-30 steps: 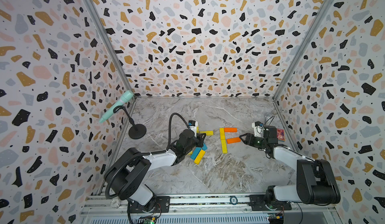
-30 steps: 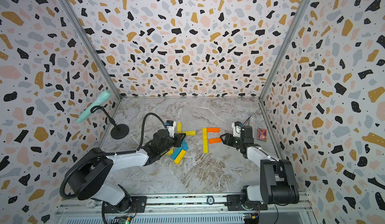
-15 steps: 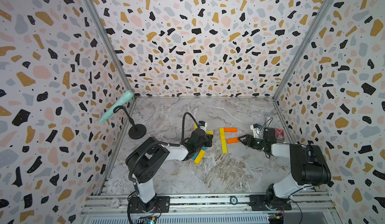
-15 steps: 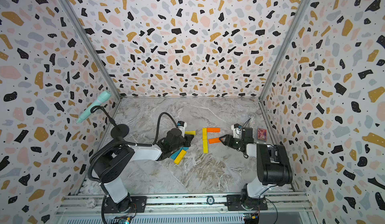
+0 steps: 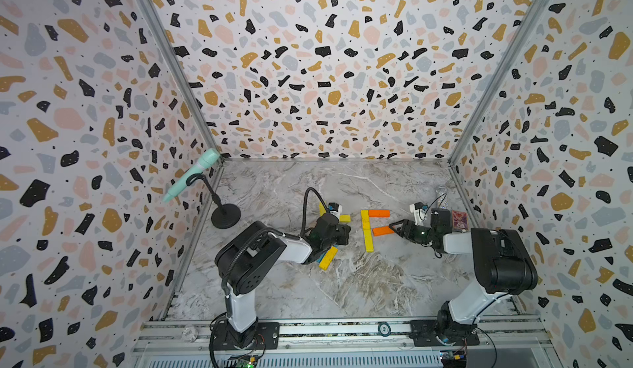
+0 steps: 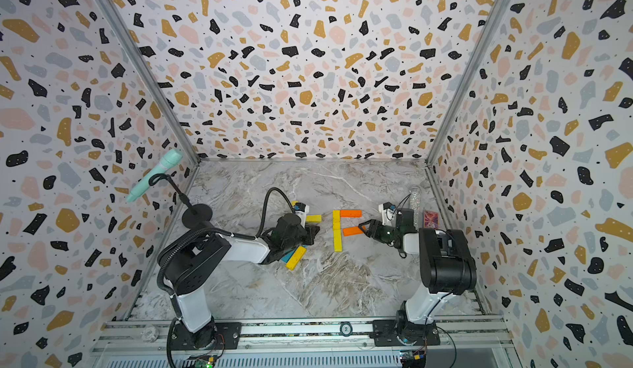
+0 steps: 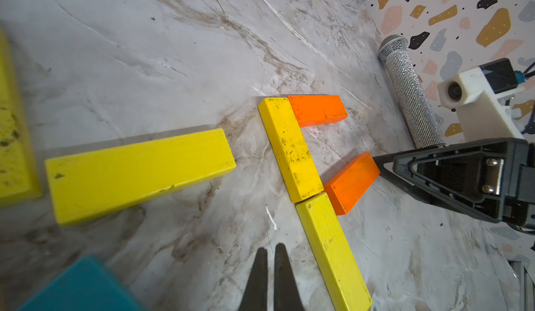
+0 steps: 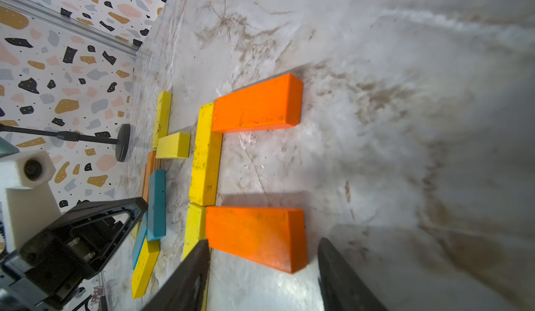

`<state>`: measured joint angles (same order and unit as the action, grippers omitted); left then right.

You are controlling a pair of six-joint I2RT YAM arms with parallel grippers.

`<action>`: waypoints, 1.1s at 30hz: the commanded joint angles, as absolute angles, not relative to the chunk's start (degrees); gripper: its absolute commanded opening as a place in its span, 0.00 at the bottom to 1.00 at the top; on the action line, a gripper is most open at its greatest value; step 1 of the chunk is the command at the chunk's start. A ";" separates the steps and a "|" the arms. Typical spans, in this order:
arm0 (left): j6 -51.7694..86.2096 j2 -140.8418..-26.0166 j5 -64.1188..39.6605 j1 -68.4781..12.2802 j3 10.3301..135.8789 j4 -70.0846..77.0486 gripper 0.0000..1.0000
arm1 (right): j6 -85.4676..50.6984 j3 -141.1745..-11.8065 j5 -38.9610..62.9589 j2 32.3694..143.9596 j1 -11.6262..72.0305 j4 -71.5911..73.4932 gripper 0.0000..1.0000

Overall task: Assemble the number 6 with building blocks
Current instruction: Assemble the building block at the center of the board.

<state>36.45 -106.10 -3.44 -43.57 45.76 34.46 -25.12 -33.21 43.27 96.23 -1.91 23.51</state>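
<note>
Marble tabletop [image 5: 376, 280], centre: right gripper [image 5: 394, 228] spread at skewed orange block [image 7: 351, 182], likely squaring it; left gripper [image 7: 270, 251] pressed together, empty.

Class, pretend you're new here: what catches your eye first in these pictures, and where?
The bright yellow and orange blocks forming an F shape at the centre stand out first. The open right gripper sits at the lower orange block's end; a mint microphone stands by the left wall.
</note>
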 commanded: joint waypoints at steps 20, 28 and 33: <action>35.34 -107.93 -5.01 -43.92 47.02 36.93 0.00 | -24.96 -33.13 42.35 97.96 0.76 21.70 0.61; 35.07 -108.01 -4.99 -43.90 46.76 36.97 0.00 | -25.29 -32.71 41.92 97.36 1.14 21.49 0.61; 34.94 -107.88 -5.10 -43.94 46.68 36.91 0.00 | -26.21 -31.50 41.22 96.46 1.54 22.15 0.61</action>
<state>35.92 -107.28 -4.27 -43.68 45.89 34.85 -25.06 -33.52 42.98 97.56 0.95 25.54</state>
